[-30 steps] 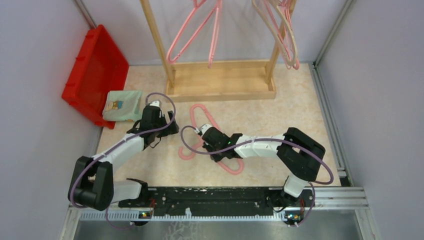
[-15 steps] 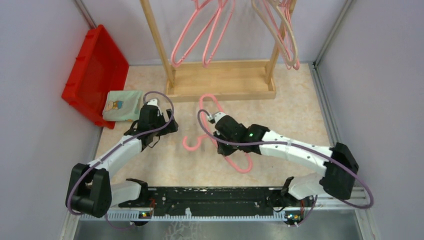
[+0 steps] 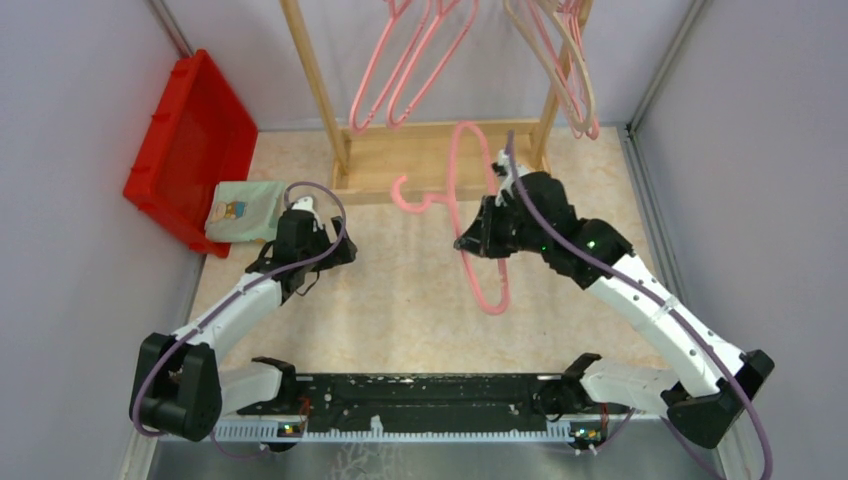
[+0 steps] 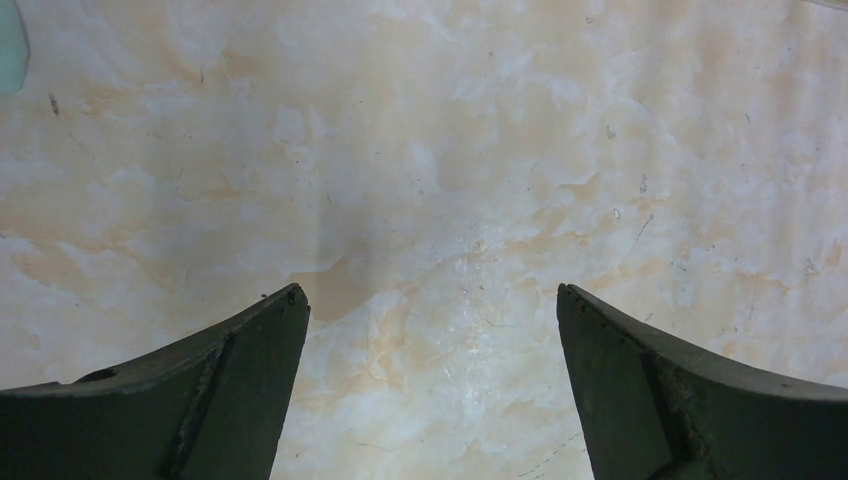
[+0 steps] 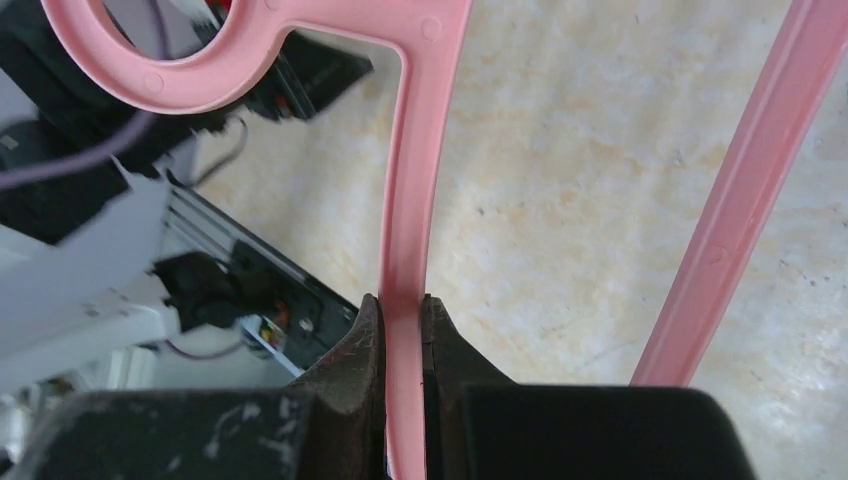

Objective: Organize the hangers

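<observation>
Beside red bin, folded cloth, left tool apart, right tool clamped on pink hanger.

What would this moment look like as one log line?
right jaws: shut on pink hanger, aloft before wooden rack | left jaws: open, empty

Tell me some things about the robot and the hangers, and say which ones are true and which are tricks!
1. The right gripper is squeezing a pink hanger. True.
2. The left gripper is holding a hanger too. False: it is open over the bare table and holds nothing.
3. More pink hangers hang at the wooden rack. True.
4. The bin by the left wall is blue. False: it is red.
</observation>
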Robot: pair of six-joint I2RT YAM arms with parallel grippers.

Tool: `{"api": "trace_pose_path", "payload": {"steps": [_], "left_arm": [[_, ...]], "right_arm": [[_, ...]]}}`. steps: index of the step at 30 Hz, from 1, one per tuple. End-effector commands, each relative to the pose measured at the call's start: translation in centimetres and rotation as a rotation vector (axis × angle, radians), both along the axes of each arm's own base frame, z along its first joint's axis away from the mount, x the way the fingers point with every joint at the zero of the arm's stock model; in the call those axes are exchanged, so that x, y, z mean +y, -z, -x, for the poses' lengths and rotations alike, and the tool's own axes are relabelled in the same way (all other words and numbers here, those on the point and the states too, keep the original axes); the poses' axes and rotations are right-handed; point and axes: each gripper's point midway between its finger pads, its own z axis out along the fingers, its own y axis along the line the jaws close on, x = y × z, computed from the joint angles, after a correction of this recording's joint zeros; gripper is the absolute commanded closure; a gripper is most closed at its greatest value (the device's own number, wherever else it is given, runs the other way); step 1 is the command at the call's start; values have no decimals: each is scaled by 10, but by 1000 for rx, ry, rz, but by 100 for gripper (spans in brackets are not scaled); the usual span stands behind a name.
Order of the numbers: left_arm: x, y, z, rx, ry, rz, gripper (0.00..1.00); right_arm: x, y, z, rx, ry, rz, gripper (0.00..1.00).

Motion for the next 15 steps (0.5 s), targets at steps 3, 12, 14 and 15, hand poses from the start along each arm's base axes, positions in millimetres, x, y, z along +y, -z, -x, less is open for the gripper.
{"api": "trace_pose_path", "payload": {"steps": [3,12,14,15], "left_arm": [[-3,-23,-9,-55,-1,26,1],[-4,-21,-12,-50,4,22,1],[-5,-20,-15,-47,9,21,1],[-6,-20,-16,-45,12,20,1]], "right_arm": [[9,-86,-15,-33,-10,-368,100],[3,-131,-21,-43,-51,-534,100],[-1,-144,-21,-64,-52,-548,100],[-3,-151,-21,-76,-51,-559,100]]}}
